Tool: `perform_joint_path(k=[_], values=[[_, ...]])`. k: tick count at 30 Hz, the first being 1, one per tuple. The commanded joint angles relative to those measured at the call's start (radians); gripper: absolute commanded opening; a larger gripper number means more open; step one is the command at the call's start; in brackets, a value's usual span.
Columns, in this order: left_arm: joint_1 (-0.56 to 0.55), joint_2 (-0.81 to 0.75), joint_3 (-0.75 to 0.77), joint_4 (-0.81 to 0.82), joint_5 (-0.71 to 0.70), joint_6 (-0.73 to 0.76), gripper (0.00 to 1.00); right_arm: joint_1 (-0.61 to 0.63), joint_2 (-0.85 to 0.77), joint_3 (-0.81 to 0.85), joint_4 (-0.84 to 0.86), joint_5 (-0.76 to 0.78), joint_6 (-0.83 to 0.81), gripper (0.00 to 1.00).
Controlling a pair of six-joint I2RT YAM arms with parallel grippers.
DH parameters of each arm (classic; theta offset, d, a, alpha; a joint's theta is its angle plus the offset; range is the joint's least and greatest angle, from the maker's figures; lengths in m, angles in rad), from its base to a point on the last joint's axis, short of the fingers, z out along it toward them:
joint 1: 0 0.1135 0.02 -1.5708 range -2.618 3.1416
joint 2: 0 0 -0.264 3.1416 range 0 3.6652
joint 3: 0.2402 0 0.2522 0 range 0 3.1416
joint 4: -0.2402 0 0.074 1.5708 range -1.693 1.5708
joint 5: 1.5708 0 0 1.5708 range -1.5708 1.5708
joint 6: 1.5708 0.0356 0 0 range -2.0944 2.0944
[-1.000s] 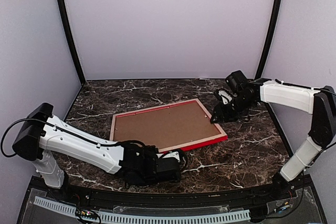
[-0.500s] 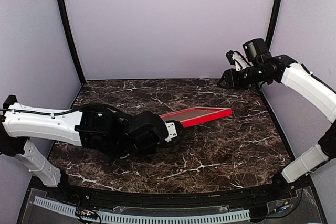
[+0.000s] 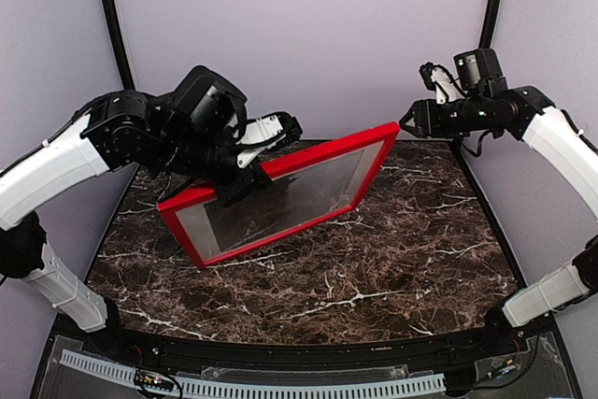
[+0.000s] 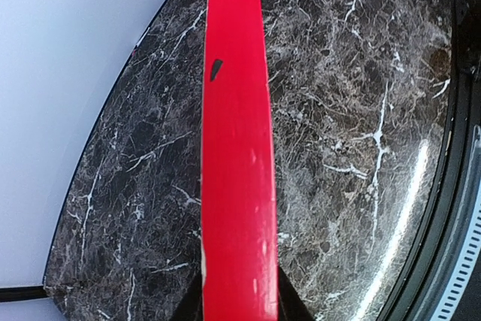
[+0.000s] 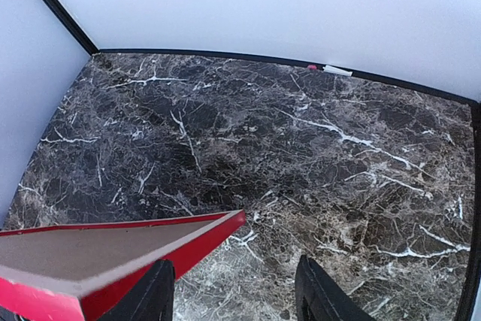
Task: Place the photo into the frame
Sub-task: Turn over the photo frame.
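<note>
Frame [image 3: 323, 153] hangs tilted, clamped in left gripper [image 3: 241, 178].

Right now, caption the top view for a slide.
Left gripper holds the red picture frame tilted over the marble table; right gripper open by its corner.

Dark marble tbl [image 3: 392, 273], white walls [image 3: 299, 35]
</note>
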Motion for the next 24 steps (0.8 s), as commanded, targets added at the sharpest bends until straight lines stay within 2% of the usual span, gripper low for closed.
perform_joint_path(k=[1, 5, 11, 14, 17, 24], values=[[0.119, 0.001, 0.138, 0.055, 0.172, -0.087, 0.0, -0.011, -0.03, 0.011, 0.044, 0.004, -0.002, 0.56], [0.245, 0.022, 0.168, 0.059, 0.333, -0.181, 0.0, -0.012, -0.032, -0.018, 0.057, -0.004, 0.001, 0.56], [0.448, -0.009, 0.077, 0.201, 0.574, -0.359, 0.0, -0.02, -0.036, -0.057, 0.077, -0.015, 0.004, 0.57], [0.531, -0.032, -0.014, 0.328, 0.704, -0.477, 0.0, -0.025, -0.033, -0.068, 0.082, -0.019, 0.003, 0.57], [0.627, -0.064, -0.131, 0.446, 0.777, -0.584, 0.0, -0.028, -0.032, -0.079, 0.088, -0.023, 0.004, 0.57], [0.791, -0.099, -0.397, 0.808, 0.974, -0.935, 0.0, -0.032, -0.026, -0.112, 0.102, -0.028, 0.006, 0.57]])
